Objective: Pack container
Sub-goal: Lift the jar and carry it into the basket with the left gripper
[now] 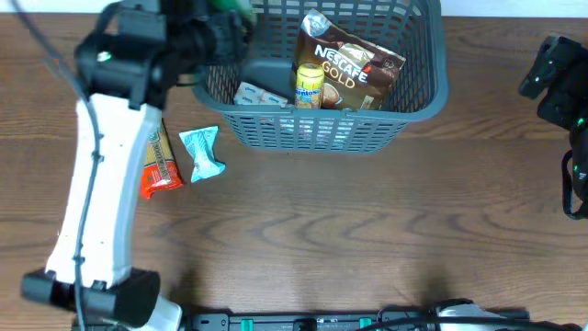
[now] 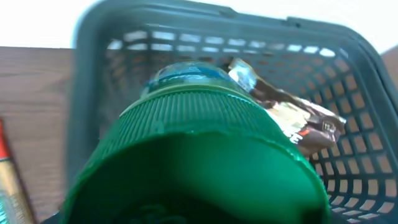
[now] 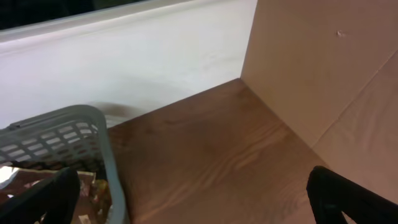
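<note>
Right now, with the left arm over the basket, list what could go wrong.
The green-capped item in the left gripper hangs near the left rim of the basket; released there, it might clip the rim and fall outside. Dropped further in, it could topple the small yellow bottle standing in front of the Nescafe pouch. The cap also fills most of the left wrist view, hiding the landing spot.

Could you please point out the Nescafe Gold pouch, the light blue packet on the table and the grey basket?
Nescafe Gold pouch [image 1: 356,72]: overhead view, printed front.
Light blue packet [image 1: 202,153]: overhead view, its middle.
Grey basket [image 1: 386,125]: overhead view, front slatted wall.
</note>
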You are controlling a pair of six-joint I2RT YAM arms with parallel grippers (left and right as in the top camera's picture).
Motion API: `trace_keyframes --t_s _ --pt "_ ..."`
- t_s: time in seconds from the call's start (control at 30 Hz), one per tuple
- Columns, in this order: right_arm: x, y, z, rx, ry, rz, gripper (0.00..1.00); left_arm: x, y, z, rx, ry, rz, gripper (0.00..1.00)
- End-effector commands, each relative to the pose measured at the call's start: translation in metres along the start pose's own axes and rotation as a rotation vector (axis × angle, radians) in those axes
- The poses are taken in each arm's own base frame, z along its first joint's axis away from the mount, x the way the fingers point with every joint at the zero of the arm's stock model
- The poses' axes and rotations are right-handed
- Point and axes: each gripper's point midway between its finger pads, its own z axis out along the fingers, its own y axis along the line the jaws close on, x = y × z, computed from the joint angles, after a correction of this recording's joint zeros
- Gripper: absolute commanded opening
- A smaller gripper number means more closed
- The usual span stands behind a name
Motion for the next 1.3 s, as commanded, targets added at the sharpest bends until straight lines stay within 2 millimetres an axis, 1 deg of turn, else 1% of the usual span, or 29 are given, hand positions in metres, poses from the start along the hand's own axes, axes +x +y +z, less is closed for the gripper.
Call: trace_keyframes --t_s 0.0,0.13,0.23,0.5,0.6,0.73,1.03,1.07,1.1,1.13,1.17,1.2,1.27 --pt "0.000 -0.003 0.000 0.011 0.000 0.016 0.99 0.000 -0.023 0.016 0.048 0.011 0.094 0.06" --pt "0.000 -0.003 0.000 0.011 0.000 0.016 0.99 0.016 -0.034 0.044 0.068 0.073 0.163 0.06" --pt "0.000 -0.003 0.000 0.011 0.000 0.016 0.99 0.028 -0.037 0.064 0.071 0.121 0.187 0.06" --pt "0.000 -0.003 0.000 0.011 0.000 0.016 0.99 0.052 -0.022 0.110 0.032 0.220 0.188 0.06" --pt "0.000 -0.003 0.000 0.011 0.000 0.016 0.99 0.059 -0.018 0.121 0.026 0.247 0.183 0.05" --pt "0.000 -0.003 0.000 0.011 0.000 0.016 0.99 0.063 -0.016 0.127 0.023 0.261 0.182 0.06" --pt "0.000 -0.003 0.000 0.011 0.000 0.016 0.99 0.063 -0.015 0.127 0.022 0.260 0.200 0.06" --pt "0.000 -0.003 0.000 0.011 0.000 0.016 0.99 0.063 -0.015 0.127 0.022 0.260 0.200 0.15" --pt "0.000 -0.003 0.000 0.011 0.000 0.016 0.99 0.063 -0.015 0.127 0.022 0.260 0.199 0.58" --pt "0.000 -0.003 0.000 0.011 0.000 0.016 0.99 0.063 -0.015 0.127 0.022 0.260 0.199 0.76" --pt "0.000 -0.003 0.000 0.011 0.000 0.016 0.99 0.063 -0.015 0.127 0.022 0.260 0.200 0.92" --pt "0.000 -0.003 0.000 0.011 0.000 0.016 0.99 0.062 -0.015 0.127 0.023 0.259 0.200 0.99" --pt "0.000 -0.003 0.000 0.011 0.000 0.016 0.99 0.061 -0.016 0.127 0.025 0.252 0.201 0.99"
